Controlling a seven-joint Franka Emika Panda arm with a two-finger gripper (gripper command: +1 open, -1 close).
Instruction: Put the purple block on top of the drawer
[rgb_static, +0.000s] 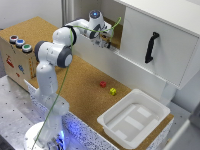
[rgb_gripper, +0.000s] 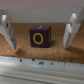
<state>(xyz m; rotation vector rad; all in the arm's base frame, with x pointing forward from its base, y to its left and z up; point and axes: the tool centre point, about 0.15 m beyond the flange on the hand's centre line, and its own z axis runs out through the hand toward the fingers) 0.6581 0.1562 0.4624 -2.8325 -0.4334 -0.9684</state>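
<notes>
In the wrist view the purple block (rgb_gripper: 40, 36), with a yellow ring on its face, rests on a cork surface. My gripper (rgb_gripper: 39, 47) is open, one white finger (rgb_gripper: 7, 31) on each side of the block with a gap to it on both sides. In the exterior view the gripper (rgb_static: 104, 40) reaches into the cork-floored recess beside the white drawer front (rgb_static: 155, 50) with its black handle (rgb_static: 151, 47). The block is hidden there behind the hand.
A small red block (rgb_static: 103, 84) and a yellow block (rgb_static: 113, 91) lie on the cork table. A white bin (rgb_static: 134, 117) stands at the exterior view's lower right. A wooden box with buttons (rgb_static: 17, 42) is at its left. A green cable (rgb_static: 67, 75) hangs along the arm.
</notes>
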